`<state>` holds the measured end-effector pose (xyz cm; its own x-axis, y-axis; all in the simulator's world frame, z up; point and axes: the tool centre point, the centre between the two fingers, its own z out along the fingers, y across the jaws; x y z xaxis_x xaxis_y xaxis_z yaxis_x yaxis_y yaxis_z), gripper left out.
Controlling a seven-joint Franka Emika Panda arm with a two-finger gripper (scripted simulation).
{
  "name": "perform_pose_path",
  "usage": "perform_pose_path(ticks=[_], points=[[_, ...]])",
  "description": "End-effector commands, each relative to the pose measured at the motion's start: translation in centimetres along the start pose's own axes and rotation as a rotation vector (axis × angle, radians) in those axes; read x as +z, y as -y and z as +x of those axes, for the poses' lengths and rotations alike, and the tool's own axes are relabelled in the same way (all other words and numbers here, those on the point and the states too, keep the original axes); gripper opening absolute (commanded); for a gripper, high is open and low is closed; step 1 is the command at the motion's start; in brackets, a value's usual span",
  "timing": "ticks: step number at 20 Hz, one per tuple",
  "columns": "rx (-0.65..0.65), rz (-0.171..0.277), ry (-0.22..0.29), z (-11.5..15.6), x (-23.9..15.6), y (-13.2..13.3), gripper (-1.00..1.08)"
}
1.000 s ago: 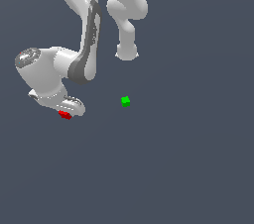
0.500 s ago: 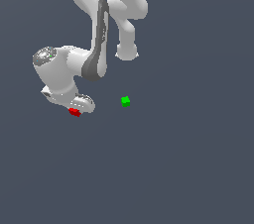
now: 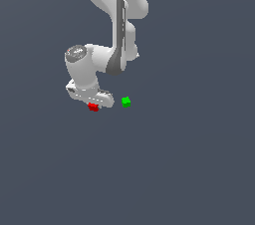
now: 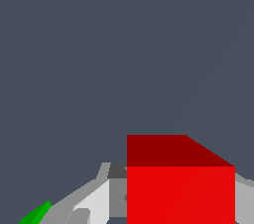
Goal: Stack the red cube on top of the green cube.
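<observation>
Presently gripper [image 3: 93, 104] clamped on red cube [image 3: 93, 107], cube seated between jaws; green cube [image 3: 126, 101] apart, near, toward exterior view's right.

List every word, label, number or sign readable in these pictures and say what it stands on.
None. The red cube, the green cube, the white arm and the grey floor are all plain. The dark cap on the arm's joint carries faint marks, too blurred to read.

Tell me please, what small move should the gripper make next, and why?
Probably carry the red cube a bit further toward the exterior view's right, to above the green cube. The gripper seems shut on the red cube, the green one sits apart beside it, and nothing is stacked yet.
</observation>
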<state>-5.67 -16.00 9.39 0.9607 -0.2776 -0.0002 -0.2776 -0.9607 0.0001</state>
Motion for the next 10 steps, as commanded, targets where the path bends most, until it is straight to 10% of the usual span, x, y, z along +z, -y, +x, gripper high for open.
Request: perform_pose_path(ticks=[1,10], points=[[-0.001,0.0,-0.001,-1.8,0.5,1.8,-1.0],[-0.001,0.0,-0.001,-7.7,2.1,8.2,-1.0]])
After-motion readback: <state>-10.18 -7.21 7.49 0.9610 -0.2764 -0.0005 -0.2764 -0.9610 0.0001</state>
